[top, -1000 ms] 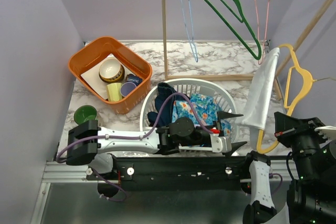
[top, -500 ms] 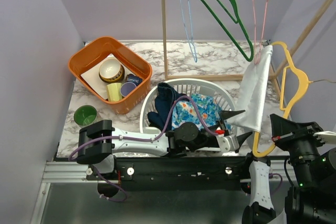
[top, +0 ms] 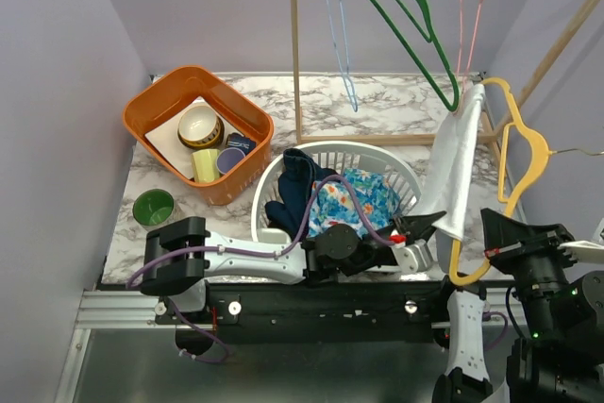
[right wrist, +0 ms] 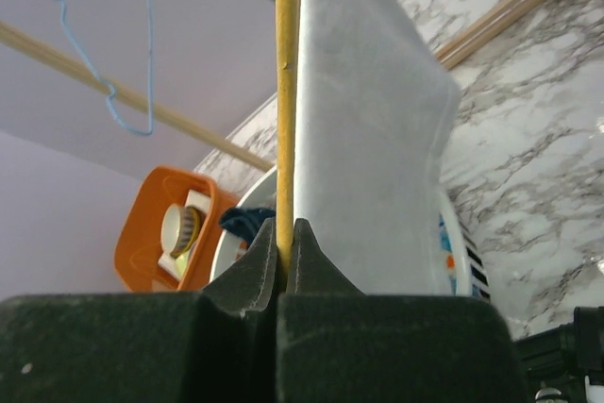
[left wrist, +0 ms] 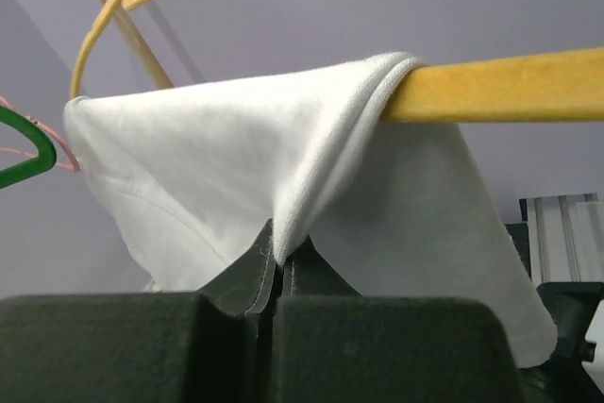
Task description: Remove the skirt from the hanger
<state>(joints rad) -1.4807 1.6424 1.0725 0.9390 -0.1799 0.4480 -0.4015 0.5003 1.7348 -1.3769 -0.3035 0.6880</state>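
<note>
A white skirt (top: pixel 453 162) hangs folded over the bar of a yellow hanger (top: pixel 524 153) at the right, above the table. My left gripper (top: pixel 427 228) reaches in from the left and is shut on the skirt's lower edge. In the left wrist view a fold of the skirt (left wrist: pixel 236 158) is pinched between the pads of the left gripper (left wrist: pixel 276 257), below the hanger bar (left wrist: pixel 510 87). My right gripper (top: pixel 489 248) is shut on the hanger's lower end. The right wrist view shows the yellow hanger (right wrist: pixel 286 92) clamped in the right gripper (right wrist: pixel 288 243), with the skirt (right wrist: pixel 368 139) just to its right.
A white laundry basket (top: pixel 330 147) holding dark blue and floral clothes sits under my left arm. An orange bin (top: pixel 151 106) of dishes and a green bowl (top: pixel 153 205) stand at the left. A wooden rack (top: pixel 294 44) carries green (top: pixel 415 30), blue (top: pixel 340 35) and pink (top: pixel 467 7) hangers.
My left gripper moved right to the skirt's edge and closed on it. The hanger and skirt shifted slightly left and tilted; the right gripper kept its hold.
</note>
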